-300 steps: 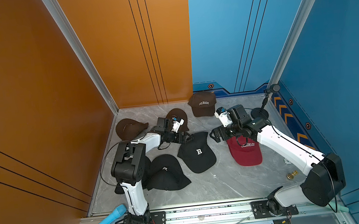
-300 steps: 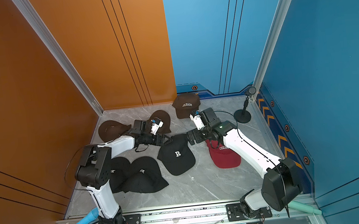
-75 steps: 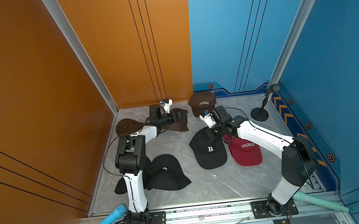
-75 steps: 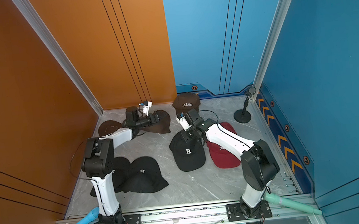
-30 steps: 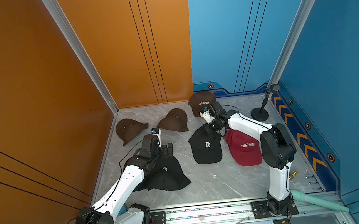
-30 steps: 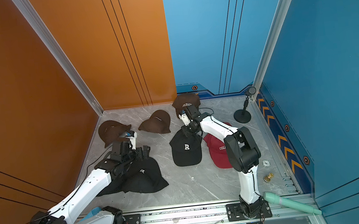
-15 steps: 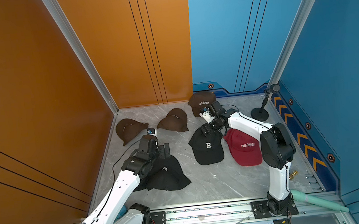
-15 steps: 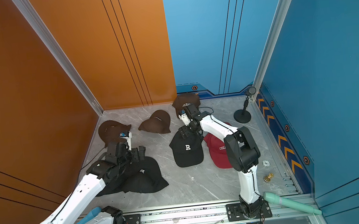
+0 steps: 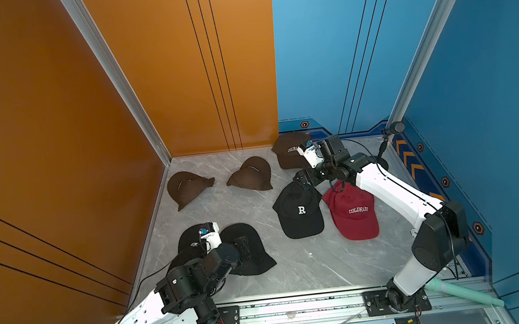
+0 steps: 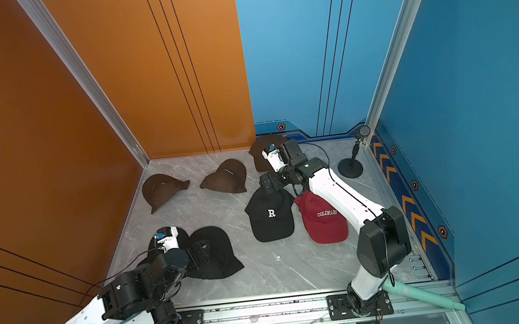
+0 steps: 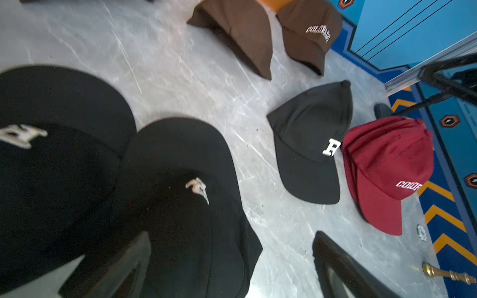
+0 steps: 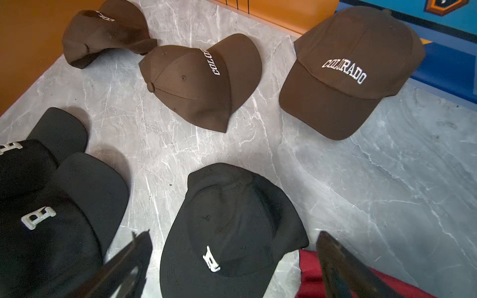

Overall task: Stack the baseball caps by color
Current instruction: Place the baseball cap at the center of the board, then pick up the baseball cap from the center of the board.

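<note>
**Both hands spread, black caps not yet one pile**

The right hand (image 9: pixel 302 179) hangs spread over the back edge of the black fabric cap with a white R (image 9: pixel 299 212), just beside the red COLORADO cap pile (image 9: pixel 354 215) on the grey marbled counter (image 9: pixel 295 264). The left hand (image 9: pixel 243 241), also spread, hovers over two overlapping black caps (image 9: pixel 251 255), near left. A loose pinch could snag red fabric too. Three brown fabric caps (image 9: pixel 251 176) lie apart, far.

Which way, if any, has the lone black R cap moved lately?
Yes. The black R cap has slid sideways toward the red cap, which stayed put, and now lies close beside it.
</note>
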You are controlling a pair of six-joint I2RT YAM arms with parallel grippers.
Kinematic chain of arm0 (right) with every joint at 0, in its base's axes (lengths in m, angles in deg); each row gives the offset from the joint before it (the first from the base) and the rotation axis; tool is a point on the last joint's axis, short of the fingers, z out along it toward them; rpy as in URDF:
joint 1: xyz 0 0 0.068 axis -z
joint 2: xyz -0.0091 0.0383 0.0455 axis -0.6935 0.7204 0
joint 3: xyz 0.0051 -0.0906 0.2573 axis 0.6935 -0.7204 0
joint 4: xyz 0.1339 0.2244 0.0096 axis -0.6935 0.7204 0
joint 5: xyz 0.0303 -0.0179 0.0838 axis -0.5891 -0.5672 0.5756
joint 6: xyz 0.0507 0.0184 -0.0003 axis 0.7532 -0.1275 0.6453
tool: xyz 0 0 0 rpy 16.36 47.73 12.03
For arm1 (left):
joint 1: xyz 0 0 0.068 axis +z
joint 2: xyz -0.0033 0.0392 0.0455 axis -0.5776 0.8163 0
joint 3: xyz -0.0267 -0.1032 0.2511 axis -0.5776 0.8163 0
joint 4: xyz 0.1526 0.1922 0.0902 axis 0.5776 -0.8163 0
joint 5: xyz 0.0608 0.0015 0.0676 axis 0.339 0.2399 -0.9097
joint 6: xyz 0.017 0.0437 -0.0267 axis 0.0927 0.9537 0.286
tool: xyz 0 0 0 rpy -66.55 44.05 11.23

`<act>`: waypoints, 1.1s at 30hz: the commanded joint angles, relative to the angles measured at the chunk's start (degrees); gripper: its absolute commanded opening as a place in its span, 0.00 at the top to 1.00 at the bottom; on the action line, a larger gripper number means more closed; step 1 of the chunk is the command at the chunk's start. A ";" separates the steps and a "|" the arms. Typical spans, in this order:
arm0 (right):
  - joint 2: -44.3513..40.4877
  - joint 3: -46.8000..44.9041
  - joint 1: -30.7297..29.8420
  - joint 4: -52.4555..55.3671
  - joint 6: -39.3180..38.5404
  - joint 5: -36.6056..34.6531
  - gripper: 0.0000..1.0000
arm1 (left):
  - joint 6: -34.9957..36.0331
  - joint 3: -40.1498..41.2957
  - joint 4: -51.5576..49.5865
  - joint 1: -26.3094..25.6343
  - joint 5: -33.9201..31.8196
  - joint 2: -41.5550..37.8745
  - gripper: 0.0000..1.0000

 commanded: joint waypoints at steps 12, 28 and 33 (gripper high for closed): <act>-2.55 -9.31 2.61 -5.98 2.27 3.65 0.00 | -50.83 1.27 -15.59 -12.98 5.10 6.40 0.02; -0.96 -7.80 2.18 -5.70 2.13 5.27 0.00 | -50.52 2.97 -11.66 -13.52 -11.27 11.49 0.02; -0.33 -7.18 1.57 -5.45 2.14 5.33 0.00 | -46.52 6.47 -1.67 -12.06 -10.39 12.28 0.05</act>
